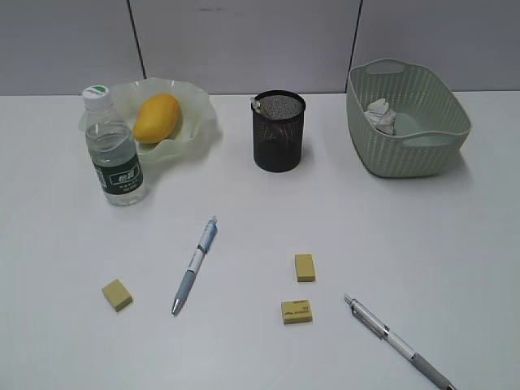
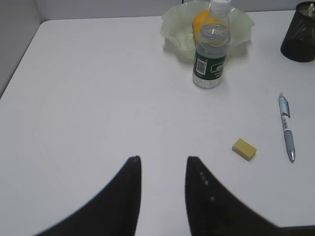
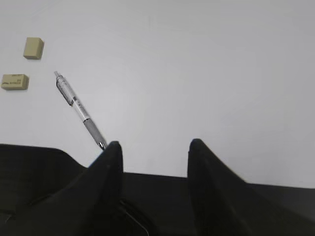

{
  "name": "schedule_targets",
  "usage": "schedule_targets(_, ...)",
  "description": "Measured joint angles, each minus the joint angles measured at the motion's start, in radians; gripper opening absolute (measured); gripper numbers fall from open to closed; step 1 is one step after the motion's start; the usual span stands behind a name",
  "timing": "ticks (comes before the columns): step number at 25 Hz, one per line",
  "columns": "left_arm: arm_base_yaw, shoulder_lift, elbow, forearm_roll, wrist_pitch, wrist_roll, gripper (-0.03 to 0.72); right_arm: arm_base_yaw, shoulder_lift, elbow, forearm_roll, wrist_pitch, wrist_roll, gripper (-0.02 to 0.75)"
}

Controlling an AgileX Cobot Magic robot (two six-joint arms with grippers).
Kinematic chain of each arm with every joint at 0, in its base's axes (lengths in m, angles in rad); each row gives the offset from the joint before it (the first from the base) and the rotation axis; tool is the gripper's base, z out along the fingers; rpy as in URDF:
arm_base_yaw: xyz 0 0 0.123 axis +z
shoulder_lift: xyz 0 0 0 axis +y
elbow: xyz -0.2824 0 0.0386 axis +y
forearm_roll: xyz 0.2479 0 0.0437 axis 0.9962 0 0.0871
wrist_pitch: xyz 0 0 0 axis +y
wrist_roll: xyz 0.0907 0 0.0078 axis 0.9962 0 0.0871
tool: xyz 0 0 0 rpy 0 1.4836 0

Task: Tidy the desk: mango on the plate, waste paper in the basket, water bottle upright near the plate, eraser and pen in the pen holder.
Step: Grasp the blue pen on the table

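Three jobs done: mango [image 1: 156,118] in plate [image 1: 203,122], waste paper [image 1: 380,115] in basket [image 1: 422,146], water bottle [image 1: 114,150] upright beside the plate. Left to do: three erasers [image 1: 117,295] [image 1: 305,267] [image 1: 296,311] and two pens [image 1: 195,264] [image 1: 398,341] lying loose on the tabletop [image 1: 455,244], well short of the pen holder [image 1: 279,130]. Left hand [image 2: 162,169] parted, grasping nothing. Right hand [image 3: 155,152] likewise parted and unladen, hovering near the grey pen's tip.
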Motion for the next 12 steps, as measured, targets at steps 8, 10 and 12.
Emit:
schedule_targets(8,0.0,0.0,0.0,0.0,0.0,0.0,0.24,0.0,-0.335,0.058,-0.032,0.0,-0.002,0.35)
schedule_targets(10,0.0,0.0,0.0,-0.001,-0.001,0.0,0.24,0.0,-0.357,0.06,-0.035,0.0,-0.003,0.35)
schedule_targets(12,0.0,0.0,0.0,0.0,0.0,0.0,0.24,0.0,-0.359,0.063,-0.035,-0.006,-0.005,0.35)
